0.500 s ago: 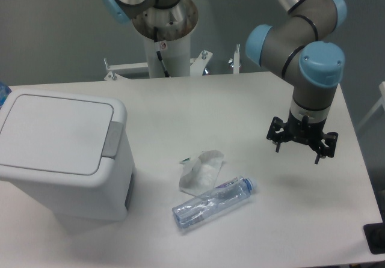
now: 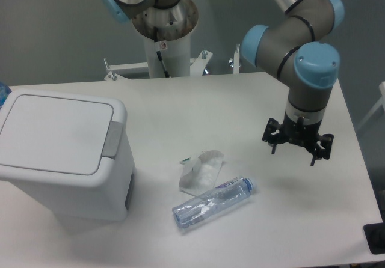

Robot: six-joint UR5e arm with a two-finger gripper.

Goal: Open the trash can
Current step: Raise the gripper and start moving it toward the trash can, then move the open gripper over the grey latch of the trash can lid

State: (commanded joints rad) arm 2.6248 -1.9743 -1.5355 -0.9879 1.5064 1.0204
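The trash can [image 2: 63, 154] stands at the table's [image 2: 180, 106] left edge, lid flat and shut, its grey push tab [image 2: 110, 140] facing the middle. The gripper [image 2: 292, 154] hangs above the right side of the table — well apart from the can — holding nothing; its fingers are fully open. A plastic bottle [image 2: 213, 202] lies near the front edge, touching a crumpled wrapper [image 2: 200, 170].
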